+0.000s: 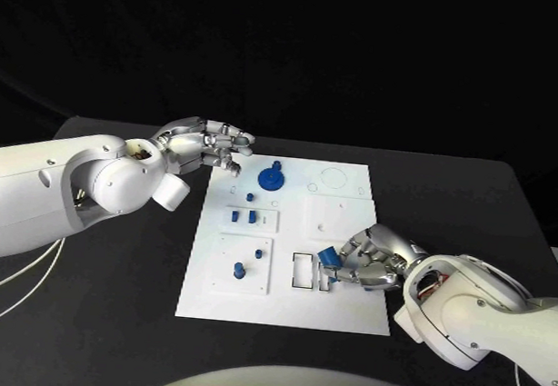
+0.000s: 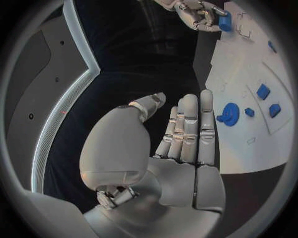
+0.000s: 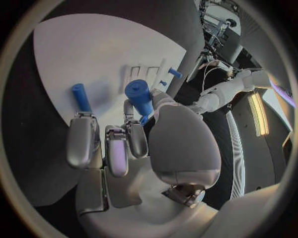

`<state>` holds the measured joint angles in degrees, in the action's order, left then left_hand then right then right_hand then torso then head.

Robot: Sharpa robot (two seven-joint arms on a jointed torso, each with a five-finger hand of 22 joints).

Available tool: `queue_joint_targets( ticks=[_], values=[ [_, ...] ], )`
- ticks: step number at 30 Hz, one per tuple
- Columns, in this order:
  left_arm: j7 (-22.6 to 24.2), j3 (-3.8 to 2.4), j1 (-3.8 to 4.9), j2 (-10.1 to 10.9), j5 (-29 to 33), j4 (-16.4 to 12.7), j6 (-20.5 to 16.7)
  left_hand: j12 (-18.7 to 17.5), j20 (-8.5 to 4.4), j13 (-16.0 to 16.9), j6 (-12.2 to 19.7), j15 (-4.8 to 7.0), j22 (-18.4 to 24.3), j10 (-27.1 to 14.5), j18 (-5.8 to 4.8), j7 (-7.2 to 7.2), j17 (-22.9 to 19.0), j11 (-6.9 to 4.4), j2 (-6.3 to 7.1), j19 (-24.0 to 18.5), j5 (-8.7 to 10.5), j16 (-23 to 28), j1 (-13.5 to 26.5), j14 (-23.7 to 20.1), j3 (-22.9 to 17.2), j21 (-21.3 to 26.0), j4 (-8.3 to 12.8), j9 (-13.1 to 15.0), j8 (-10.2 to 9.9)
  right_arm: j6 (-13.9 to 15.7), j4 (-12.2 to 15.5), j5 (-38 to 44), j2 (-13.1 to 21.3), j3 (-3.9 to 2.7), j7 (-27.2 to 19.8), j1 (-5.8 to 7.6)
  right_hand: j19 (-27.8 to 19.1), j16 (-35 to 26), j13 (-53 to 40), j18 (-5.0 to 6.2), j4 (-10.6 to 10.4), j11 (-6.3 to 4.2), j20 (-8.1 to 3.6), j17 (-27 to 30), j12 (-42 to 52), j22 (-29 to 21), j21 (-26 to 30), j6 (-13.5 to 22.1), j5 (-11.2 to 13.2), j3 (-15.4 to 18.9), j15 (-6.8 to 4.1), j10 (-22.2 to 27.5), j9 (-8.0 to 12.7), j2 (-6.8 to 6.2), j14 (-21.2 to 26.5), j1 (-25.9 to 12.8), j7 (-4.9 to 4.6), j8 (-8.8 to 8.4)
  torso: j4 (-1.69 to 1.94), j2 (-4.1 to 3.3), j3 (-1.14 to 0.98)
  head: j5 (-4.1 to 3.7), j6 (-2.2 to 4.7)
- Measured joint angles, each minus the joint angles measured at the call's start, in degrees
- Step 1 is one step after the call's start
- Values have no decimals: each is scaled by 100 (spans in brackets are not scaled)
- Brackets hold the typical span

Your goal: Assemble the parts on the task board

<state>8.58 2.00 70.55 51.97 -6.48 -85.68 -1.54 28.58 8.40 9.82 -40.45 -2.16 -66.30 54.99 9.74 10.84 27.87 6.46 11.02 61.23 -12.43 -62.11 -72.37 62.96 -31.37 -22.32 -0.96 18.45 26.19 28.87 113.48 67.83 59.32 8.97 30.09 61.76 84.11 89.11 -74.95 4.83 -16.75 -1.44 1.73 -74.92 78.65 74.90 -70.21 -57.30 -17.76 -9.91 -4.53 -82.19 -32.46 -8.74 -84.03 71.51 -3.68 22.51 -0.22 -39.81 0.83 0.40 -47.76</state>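
My right robot hand point(image 1: 368, 260) pinches a blue peg point(image 1: 330, 256) at lower right of the task board point(image 1: 283, 303) — a loose pinch could drop it. Left robot hand point(image 1: 208, 144) idles empty, fingers extended, at the board's upper-left corner.

A black table point(image 1: 108, 342) with a matt top stands against a wholly dark background; nothing of walls or floor can be made out beyond its far edge. Light falls from above, and the room past the table's corners lies in shadow.

White task board point(image 1: 348, 308) carries small blue parts point(image 1: 244, 215).
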Motion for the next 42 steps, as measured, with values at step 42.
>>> queue_joint_targets(
  ticks=[42],
  values=[
    [-17, 3, 0, -1, 1, -1, 20, 0, -21, -6, 0, 0, 7, -21, -1, 0, -4, 21, -8, 21, 0, 0, 53, 0, 23, 42, -23, 4, 20, -420, -385, -94, -708, 0, 133, 24, 0, 0, 2, 0, -17, 21, 1, 1, -18, 3, 114, -201, 278, 575, 1, -20, -148, 46, 0, -969, 95, 25, 3, -4, -2, 63, 6]
  ],
)
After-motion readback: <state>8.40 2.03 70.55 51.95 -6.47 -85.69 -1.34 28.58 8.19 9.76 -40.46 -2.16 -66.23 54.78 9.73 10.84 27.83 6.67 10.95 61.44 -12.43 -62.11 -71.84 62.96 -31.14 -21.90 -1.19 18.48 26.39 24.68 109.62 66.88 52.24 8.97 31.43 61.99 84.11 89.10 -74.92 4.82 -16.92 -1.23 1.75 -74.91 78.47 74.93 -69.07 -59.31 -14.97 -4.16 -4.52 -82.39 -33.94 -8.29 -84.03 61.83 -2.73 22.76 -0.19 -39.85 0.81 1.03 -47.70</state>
